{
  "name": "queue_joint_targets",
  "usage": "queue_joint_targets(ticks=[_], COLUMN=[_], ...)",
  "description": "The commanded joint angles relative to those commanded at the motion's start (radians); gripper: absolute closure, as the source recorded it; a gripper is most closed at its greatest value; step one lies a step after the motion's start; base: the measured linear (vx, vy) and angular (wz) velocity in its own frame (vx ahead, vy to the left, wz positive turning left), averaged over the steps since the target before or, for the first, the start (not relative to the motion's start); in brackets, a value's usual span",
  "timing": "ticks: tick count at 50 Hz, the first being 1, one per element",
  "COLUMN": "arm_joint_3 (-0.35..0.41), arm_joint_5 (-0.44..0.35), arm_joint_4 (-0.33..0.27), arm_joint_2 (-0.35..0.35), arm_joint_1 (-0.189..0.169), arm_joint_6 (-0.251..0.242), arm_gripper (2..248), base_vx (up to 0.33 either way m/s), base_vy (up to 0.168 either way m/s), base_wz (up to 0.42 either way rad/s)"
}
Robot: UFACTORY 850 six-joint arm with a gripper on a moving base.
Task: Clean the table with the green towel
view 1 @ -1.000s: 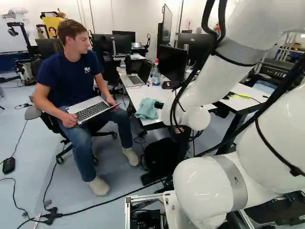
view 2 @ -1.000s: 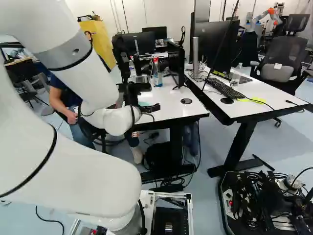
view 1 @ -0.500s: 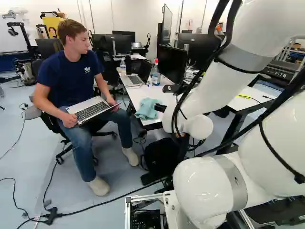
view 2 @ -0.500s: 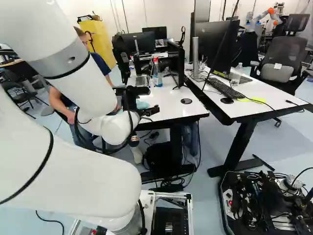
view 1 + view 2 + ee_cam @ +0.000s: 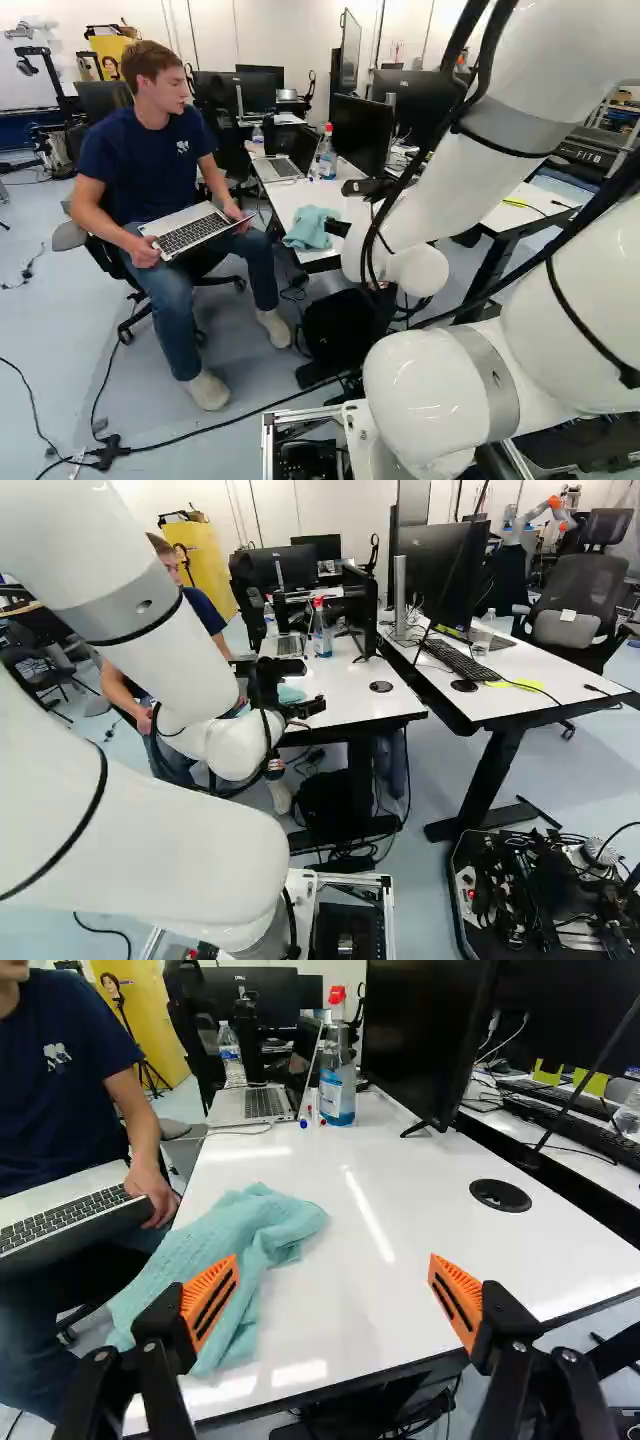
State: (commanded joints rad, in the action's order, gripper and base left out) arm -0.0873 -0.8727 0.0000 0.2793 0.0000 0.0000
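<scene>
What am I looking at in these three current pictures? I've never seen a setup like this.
The machine is a white robot arm with a black gripper at its end. Two views come from cameras on its base, behind the arm, one on each side. The third comes from its wrist, looking along the gripper, whose orange-padded fingers stand well apart.

On the white table lies a crumpled green towel, near the edge. Further back are an open laptop, a spray bottle and a monitor. The gripper holds nothing.

Bright light filled every view; in the wrist view, white streaks of glare lay across the counter (image 5: 390, 1310).
</scene>
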Motion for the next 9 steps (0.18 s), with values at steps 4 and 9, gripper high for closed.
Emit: queue_joint_targets(ticks=[4, 9], arm_joint_3=[0.0, 0.0], arm_joint_5=[0.0, 0.0], arm_joint_4=[0.0, 0.0], arm_joint_2=[0.0, 0.0], arm_joint_1=[0.0, 0.0], arm_joint_6=[0.0, 0.0], arm_gripper=[3, 3], base_vx=[0.0, 0.0], base_vy=[0.0, 0.0], base_wz=[0.0, 0.0])
